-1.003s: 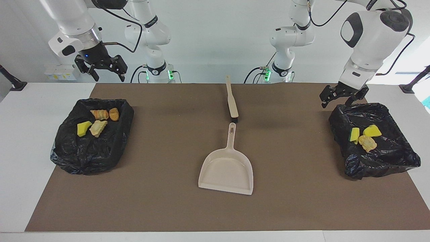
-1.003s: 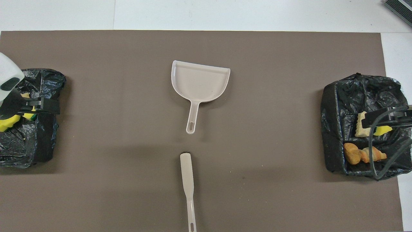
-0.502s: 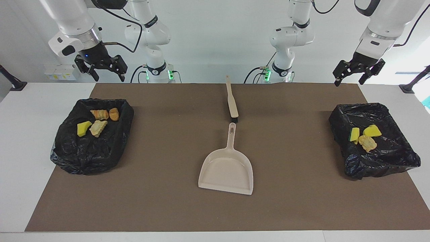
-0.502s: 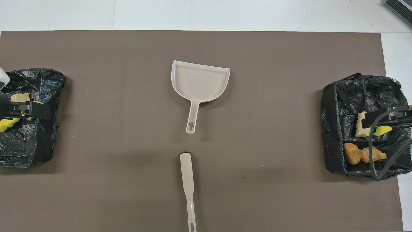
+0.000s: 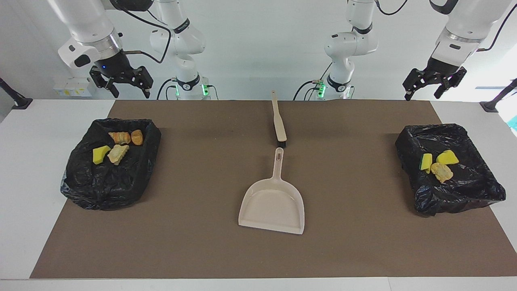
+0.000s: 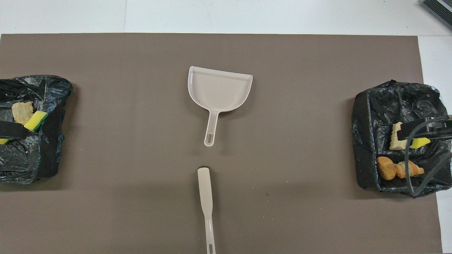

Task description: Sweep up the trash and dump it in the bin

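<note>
All the trash lies in two black bag-lined bins. The bin at the right arm's end holds a yellow sponge chunk and three tan-orange lumps. The bin at the left arm's end holds two yellow chunks and a tan lump. My right gripper hangs open and empty, high over its bin. My left gripper is open and empty, raised high over its bin.
The beige dustpan lies mid-table on the brown mat, its handle toward the robots. The beige brush lies in line with it, nearer to the robots.
My left gripper has risen higher above its bin. The right arm, the trash, the dustpan and the brush have not moved.
</note>
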{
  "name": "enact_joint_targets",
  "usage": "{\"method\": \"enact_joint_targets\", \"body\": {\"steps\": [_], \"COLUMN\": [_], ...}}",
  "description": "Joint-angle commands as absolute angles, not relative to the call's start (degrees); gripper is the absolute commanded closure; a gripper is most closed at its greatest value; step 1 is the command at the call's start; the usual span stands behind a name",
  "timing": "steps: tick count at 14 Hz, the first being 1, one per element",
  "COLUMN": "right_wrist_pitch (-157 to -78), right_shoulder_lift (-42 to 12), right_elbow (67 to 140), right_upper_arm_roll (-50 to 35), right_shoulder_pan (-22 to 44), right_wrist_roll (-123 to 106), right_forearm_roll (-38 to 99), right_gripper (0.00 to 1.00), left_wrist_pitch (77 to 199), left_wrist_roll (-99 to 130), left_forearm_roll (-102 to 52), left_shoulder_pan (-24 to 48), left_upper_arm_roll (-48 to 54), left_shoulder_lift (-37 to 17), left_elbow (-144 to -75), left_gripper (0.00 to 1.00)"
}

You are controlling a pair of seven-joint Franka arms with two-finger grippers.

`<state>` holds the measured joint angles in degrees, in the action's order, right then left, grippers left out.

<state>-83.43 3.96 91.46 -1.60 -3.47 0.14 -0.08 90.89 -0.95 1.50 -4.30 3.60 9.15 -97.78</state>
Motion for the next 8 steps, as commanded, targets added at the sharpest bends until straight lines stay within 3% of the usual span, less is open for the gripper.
{"method": "enact_joint_targets", "body": {"steps": [1, 8], "right_wrist_pitch": [-84.81, -84.81], "right_shoulder_lift": [5.36, 5.36], "right_elbow": [93.25, 93.25], "right_upper_arm_roll": [-1.93, -1.93], "right_shoulder_pan": [-4.92, -4.83], "right_wrist_roll": [0.53, 0.26], "right_forearm_roll": [0.97, 0.97], "right_gripper": [0.00, 0.00], "left_wrist_pitch": [89.91, 90.88], "left_wrist_roll": [-1.41, -1.41], "left_forearm_roll": [0.62, -2.90], "left_shoulder_pan": [-4.39, -5.19], "left_upper_arm_roll": [3.87, 3.69], "left_shoulder_lift": [9.32, 9.40], "left_elbow": [-97.56, -98.09], "left_gripper": [0.00, 0.00]}}
